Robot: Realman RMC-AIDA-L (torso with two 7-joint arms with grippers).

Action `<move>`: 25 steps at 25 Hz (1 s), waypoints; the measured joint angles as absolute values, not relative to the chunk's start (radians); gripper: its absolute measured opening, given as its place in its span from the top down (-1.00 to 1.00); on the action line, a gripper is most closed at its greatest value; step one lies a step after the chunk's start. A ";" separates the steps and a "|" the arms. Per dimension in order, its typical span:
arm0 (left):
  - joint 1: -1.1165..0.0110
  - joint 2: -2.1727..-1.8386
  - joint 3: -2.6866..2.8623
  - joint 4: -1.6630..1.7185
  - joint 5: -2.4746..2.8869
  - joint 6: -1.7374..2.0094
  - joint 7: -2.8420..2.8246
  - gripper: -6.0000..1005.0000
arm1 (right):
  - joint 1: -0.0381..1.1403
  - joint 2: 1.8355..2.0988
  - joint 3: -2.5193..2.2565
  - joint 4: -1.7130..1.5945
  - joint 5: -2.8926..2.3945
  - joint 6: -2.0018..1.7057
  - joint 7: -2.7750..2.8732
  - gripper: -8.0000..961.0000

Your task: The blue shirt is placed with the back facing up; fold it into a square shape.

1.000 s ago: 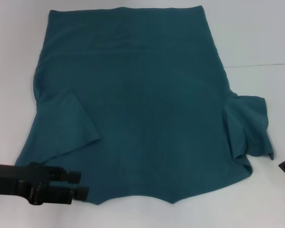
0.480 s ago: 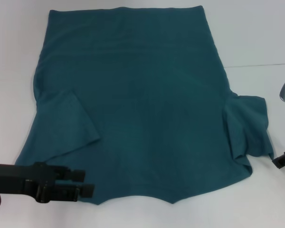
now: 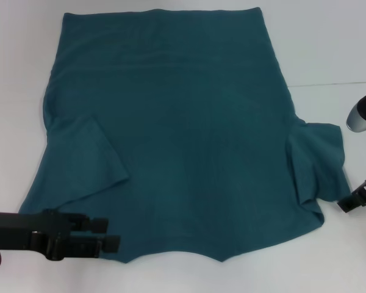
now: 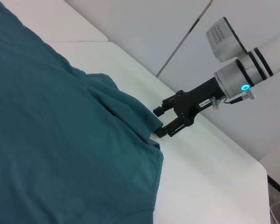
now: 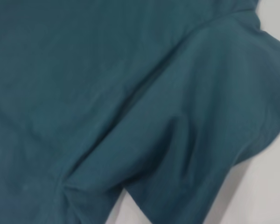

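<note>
Blue shirt (image 3: 177,128) spread flat across the white table (image 3: 329,43), filling most of the head view from top centre down to the lower edge. Plain side up, no lettering visible. Left sleeve (image 3: 88,162) folded inward over the body at centre left; right sleeve (image 3: 320,162) sticking out rumpled at centre right.

Left gripper (image 3: 113,235) at lower left of the head view, raised above the table and pointing toward the shirt's lower left corner, fingers parted a little, tips at the cloth's edge, no clear hold on anything.

Right gripper (image 4: 161,122) at the right edge of the head view, just beside the right sleeve's lower tip. In the left wrist view, fingers spread apart, one either side of the sleeve edge, not closed on it.

Right wrist view filled with creased teal cloth (image 5: 130,102), table showing only at the corners.
</note>
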State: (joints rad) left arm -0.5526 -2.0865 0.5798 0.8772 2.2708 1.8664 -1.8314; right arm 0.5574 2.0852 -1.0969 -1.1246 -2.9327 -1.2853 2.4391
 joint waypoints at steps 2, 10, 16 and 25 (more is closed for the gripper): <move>-0.552 -2.087 0.580 0.877 2.271 1.863 -1.832 -0.34 | 0.559 2.086 -1.097 -1.120 -2.932 -1.268 2.439 -0.83; -0.552 -2.088 0.580 0.878 2.270 1.853 -1.833 -0.34 | 0.550 2.091 -1.092 -1.119 -2.923 -1.200 2.445 -0.82; -0.551 -2.092 0.580 0.877 2.270 1.848 -1.836 -0.34 | 0.546 2.096 -1.102 -1.088 -2.882 -1.140 2.423 -0.73; -0.551 -2.091 0.580 0.879 2.270 1.836 -1.845 -0.34 | 0.551 2.094 -1.102 -1.085 -2.881 -1.118 2.423 -0.03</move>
